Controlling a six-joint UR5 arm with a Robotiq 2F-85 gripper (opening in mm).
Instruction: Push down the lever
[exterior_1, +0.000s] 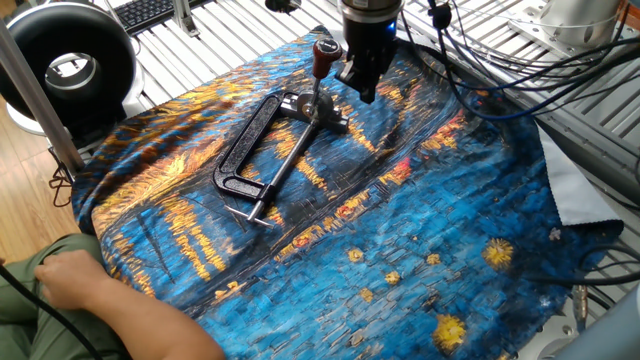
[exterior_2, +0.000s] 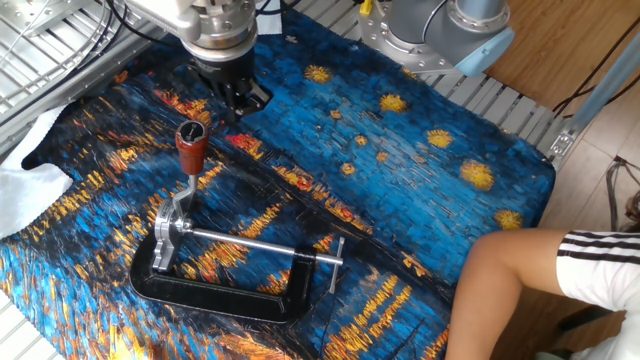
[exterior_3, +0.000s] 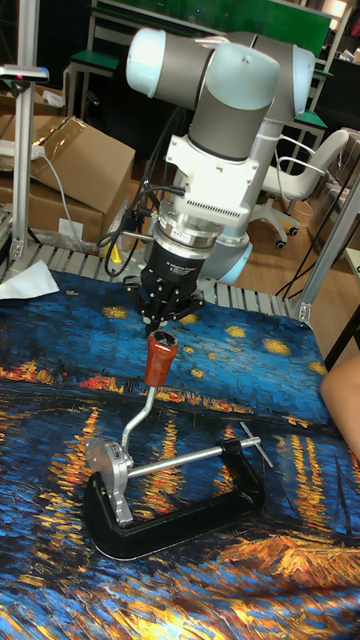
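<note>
On the tabletop (exterior_3: 300, 420), spread with a blue and orange painted cloth (exterior_1: 420, 220), lies a black clamp (exterior_2: 215, 290) on its side. From its silver head (exterior_2: 163, 232) at the left end, seen from the tall fixed view, the lever (exterior_3: 150, 385) rises at a slant, up and to the right, and ends in a reddish-brown knob (exterior_3: 161, 357). The steel rod (exterior_3: 175, 460) runs right from the same head toward the far jaw.

My hand (exterior_3: 160, 318) hangs just above and slightly behind the knob, fingers pointing down. They appear drawn close together and carry nothing, but whether they are fully closed I cannot tell.

Procedure, as I judge it:
1. Bring the fingertips squarely over the crown of the knob. It is rounded, so an off-centre contact is likely to slide off.
2. Press down while following the arc about the head; a purely vertical push may bind or tip the clamp.
3. Watch the frame. It rests loose on cloth and could skid or rock.
4. Keep clear of the rod, and of the person's arm (exterior_1: 110, 300) and leg (exterior_2: 540, 280) at the tabletop edge.

Containers: a cardboard box (exterior_3: 75, 165) stands behind on the left; its contents are not visible.
</note>
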